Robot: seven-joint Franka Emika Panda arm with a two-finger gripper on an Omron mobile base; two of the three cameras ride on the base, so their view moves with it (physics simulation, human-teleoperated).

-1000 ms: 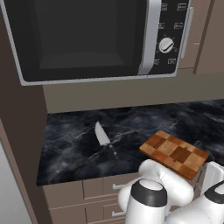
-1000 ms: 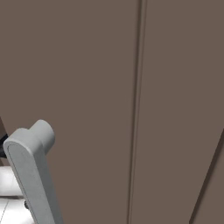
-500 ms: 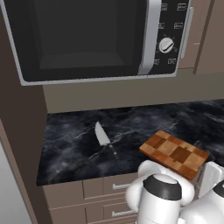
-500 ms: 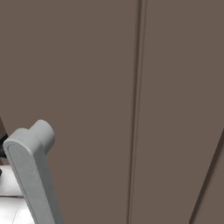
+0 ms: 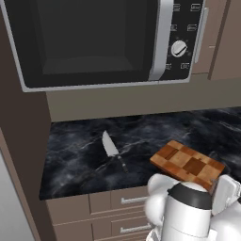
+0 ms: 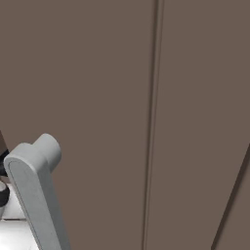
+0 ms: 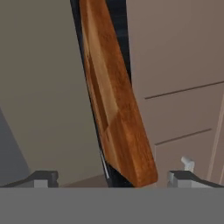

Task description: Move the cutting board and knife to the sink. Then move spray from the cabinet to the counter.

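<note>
Hand (image 7: 112,177) fingers wide apart, nothing held; cutting board (image 5: 187,164) & knife (image 5: 113,150) apart on counter (image 5: 75,164).

No text, label, brand, number or sign can be read anywhere. The microwave's control panel (image 5: 182,40), up and to the left of the arm in the left base view, carries a few small pale marks beside its dial (image 5: 178,48), but they are too blurred to make out as letters or figures. The cutting board (image 7: 114,105) seen ahead of the finger tips in the hand view bears only wood grain, no print. The cabinet door (image 6: 146,117) in the right base view is plain brown, without any marking.
</note>
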